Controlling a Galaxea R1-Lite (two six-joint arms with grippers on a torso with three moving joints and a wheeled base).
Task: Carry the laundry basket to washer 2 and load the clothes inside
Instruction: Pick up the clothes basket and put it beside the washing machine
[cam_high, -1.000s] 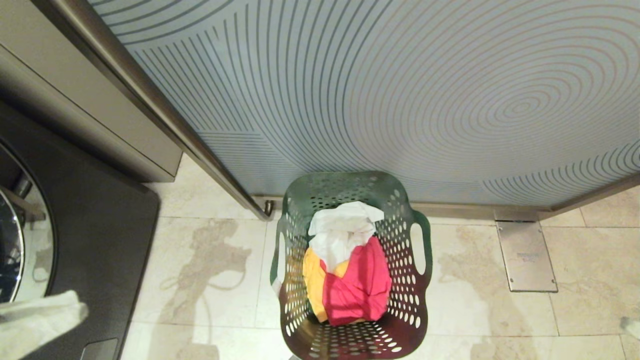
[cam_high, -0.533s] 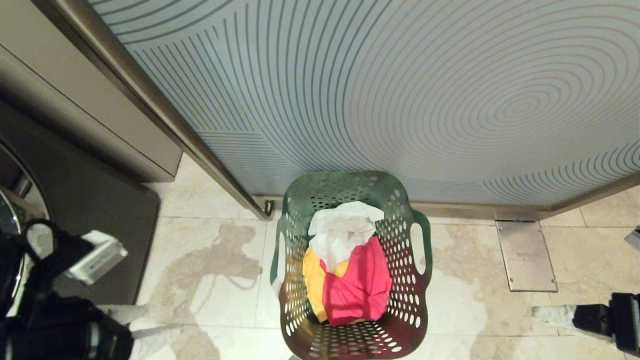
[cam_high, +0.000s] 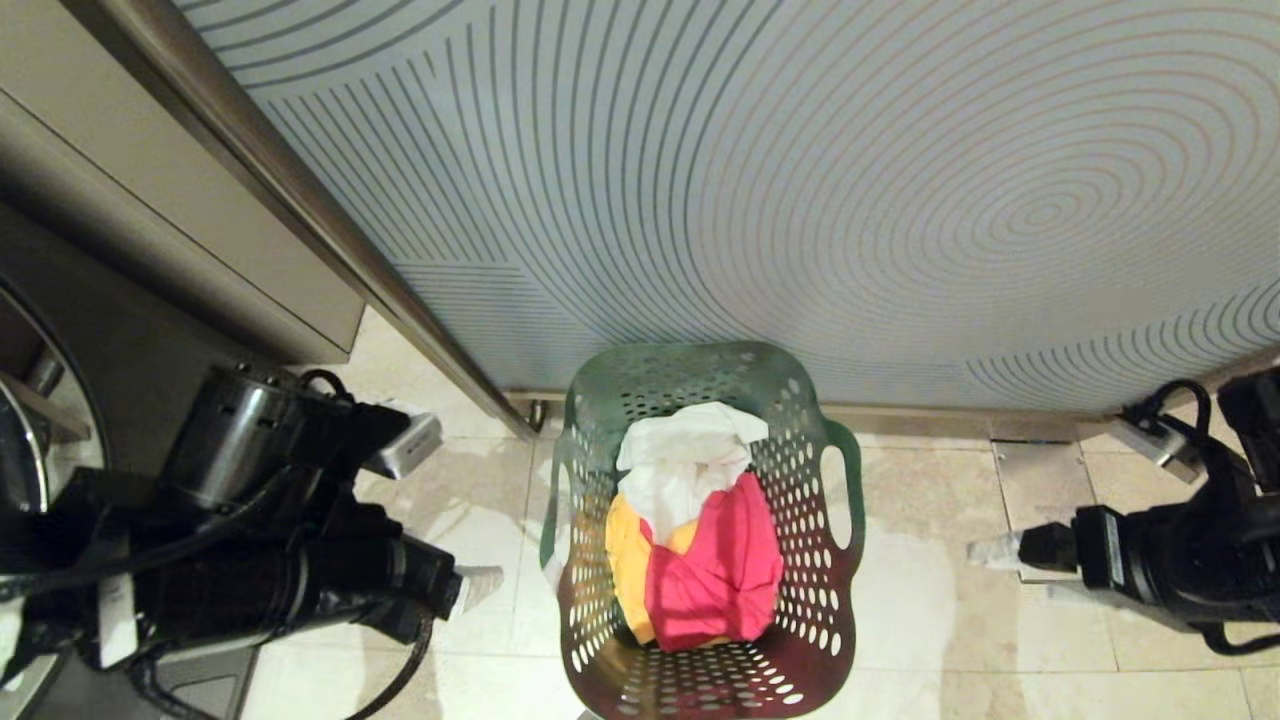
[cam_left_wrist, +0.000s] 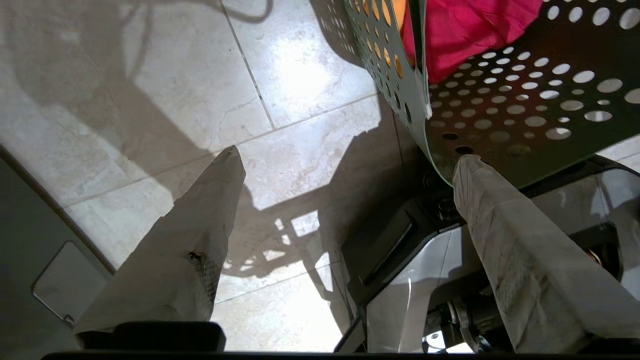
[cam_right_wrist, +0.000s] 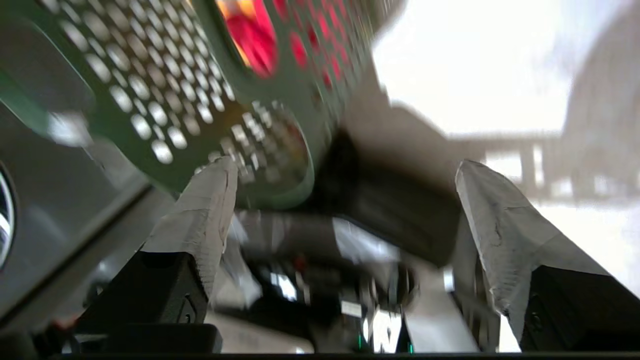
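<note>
- The left claw (cam_left_wrist: 345, 155) was wide open and empty, just beside the dark green plastic laundry basket with round holes (cam_high: 845, 470).
- The right claw (cam_right_wrist: 345, 172) was wide open too, holding nothing.

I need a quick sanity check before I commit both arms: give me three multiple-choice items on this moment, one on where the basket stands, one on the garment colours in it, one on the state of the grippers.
1. Where does the laundry basket stand?
A. On the tiled floor in front of the patterned panel
B. On top of a washer
C. Lifted between the arms

2. Which colours do the clothes in the basket show?
A. Blue and black
B. White, yellow-orange and pinkish-red
C. Green only

3. How are the left gripper and the right gripper?
A. Both shut on the basket
B. Left open, right shut
C. Both open, holding nothing

Answers:
1 A, the head view shows it on the tiles, against the panel's foot.
2 B, those three colours lie piled inside.
3 C, each wrist view shows spread fingers beside the basket.
</note>
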